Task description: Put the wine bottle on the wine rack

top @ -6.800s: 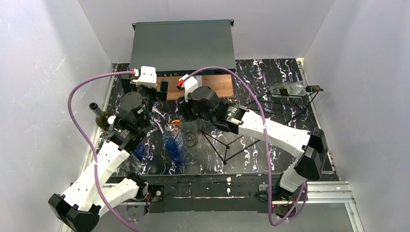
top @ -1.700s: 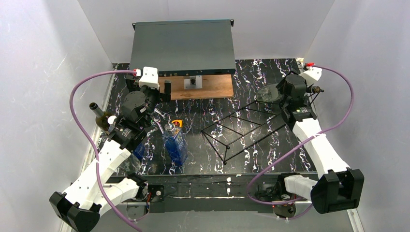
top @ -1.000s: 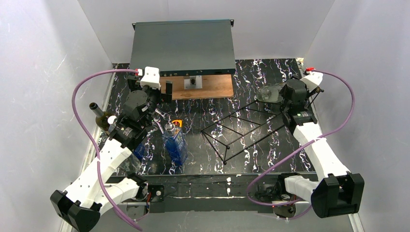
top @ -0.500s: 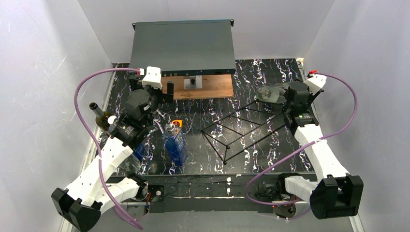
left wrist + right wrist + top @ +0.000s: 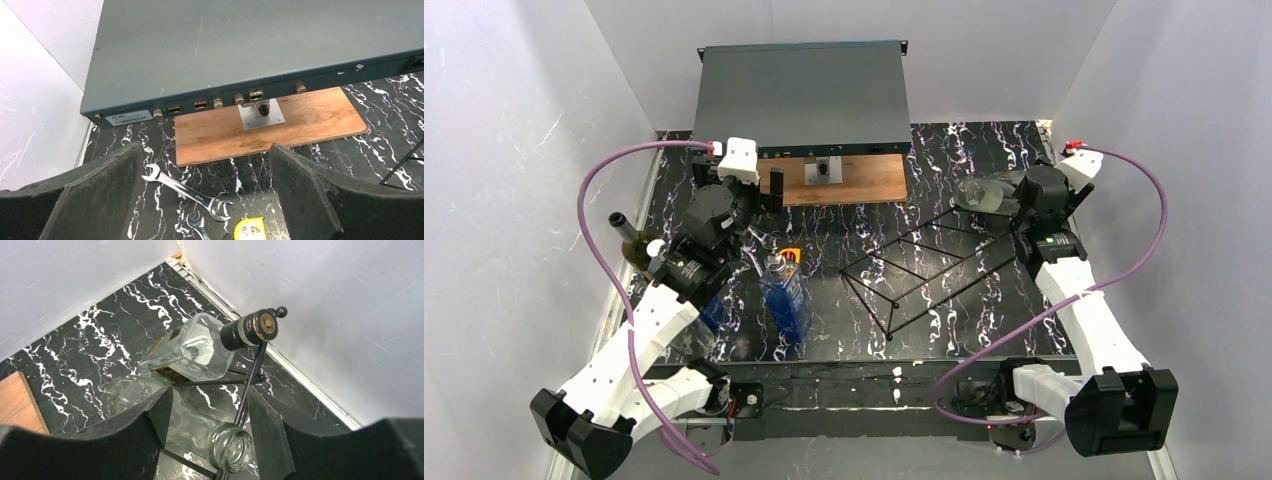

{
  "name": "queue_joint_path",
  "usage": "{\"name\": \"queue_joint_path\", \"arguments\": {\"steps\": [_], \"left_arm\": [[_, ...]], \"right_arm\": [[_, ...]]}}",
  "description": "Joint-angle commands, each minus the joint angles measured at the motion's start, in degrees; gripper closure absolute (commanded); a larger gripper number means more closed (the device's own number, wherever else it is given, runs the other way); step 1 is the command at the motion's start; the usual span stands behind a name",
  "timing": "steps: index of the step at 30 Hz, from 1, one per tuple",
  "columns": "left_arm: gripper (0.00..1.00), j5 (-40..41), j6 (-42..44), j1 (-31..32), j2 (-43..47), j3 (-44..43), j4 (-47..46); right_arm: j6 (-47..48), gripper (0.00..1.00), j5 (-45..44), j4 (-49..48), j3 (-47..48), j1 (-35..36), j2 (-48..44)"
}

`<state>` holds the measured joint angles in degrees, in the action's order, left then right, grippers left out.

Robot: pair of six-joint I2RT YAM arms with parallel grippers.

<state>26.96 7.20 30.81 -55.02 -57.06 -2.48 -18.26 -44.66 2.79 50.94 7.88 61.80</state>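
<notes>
The wine rack [image 5: 924, 270], an open black wire frame, lies across the right half of the table. A clear uncapped wine bottle [image 5: 200, 430] lies on the rack's far right end, also seen from above [image 5: 984, 195]. Its neck sits between the fingers of my right gripper [image 5: 210, 395]. The jaws are open, with a gap and a rack wire [image 5: 252, 372] between the bottle's mouth and the right finger. A clear square bottle with a black cap [image 5: 192, 352] lies on the rack just behind. My left gripper [image 5: 205, 150] is open and empty above two wrenches [image 5: 187, 187].
A blue bottle [image 5: 786, 295] stands at centre left, and a dark green bottle [image 5: 632, 245] stands by the left wall. A wooden board [image 5: 844, 180] and a dark grey box [image 5: 802, 95] lie at the back. A yellow tape measure lies near the wrenches. White walls close in right.
My right arm carried the clear bottle from the table's middle to the rack's far right end. In the last second it drew slightly back to the right. The left arm barely moved.
</notes>
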Motion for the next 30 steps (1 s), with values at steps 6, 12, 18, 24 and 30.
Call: {"name": "queue_joint_path", "arguments": {"steps": [6,12,18,24,30], "left_arm": [[0.02,-0.06,-0.7,-0.05,1.3,-2.32,-0.07],[0.02,-0.46,-1.01,0.07,1.16,-2.51,0.26],[0.02,-0.51,-1.06,0.04,1.13,-2.66,0.47],[0.02,-0.15,-0.79,0.04,1.31,-2.58,0.3],[0.02,-0.23,-0.87,0.04,1.24,-2.68,0.45]], "right_arm": [[3.64,0.32,9.85,4.45,9.69,0.01,-0.23],[4.77,0.25,16.33,7.98,15.02,2.52,1.01],[10.0,0.15,19.64,8.07,19.27,17.49,5.17],[9.87,0.11,35.64,7.78,21.98,27.38,9.96],[5.58,0.12,51.93,2.18,24.5,35.92,13.41]]}}
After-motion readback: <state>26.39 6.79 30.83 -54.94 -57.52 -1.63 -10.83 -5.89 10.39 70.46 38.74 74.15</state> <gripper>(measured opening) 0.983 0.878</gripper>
